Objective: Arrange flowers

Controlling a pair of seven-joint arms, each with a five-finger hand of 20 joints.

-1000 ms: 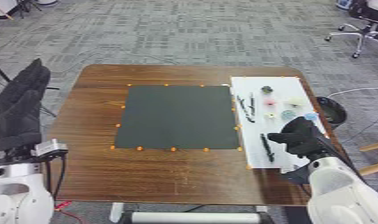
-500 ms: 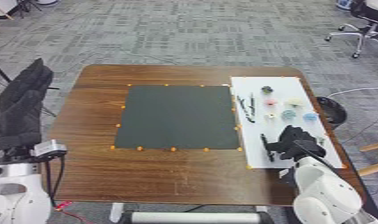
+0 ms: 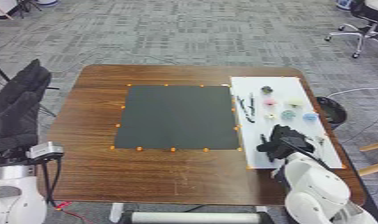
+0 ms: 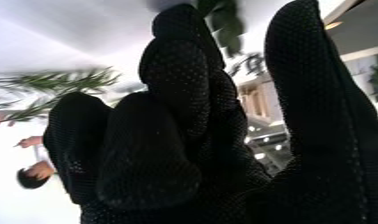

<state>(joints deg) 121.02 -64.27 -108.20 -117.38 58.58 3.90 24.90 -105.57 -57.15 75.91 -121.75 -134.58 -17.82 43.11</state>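
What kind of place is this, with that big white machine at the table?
It looks like an office-style room used as a robotics lab: grey patterned carpet covers the floor, a wheeled office chair stands off to the right, and two white robot arms reach in at a wooden table.

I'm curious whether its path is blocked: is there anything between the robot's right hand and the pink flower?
Yes: in the head view, a small pale flower lies on the white board between the right hand and the pink flower.
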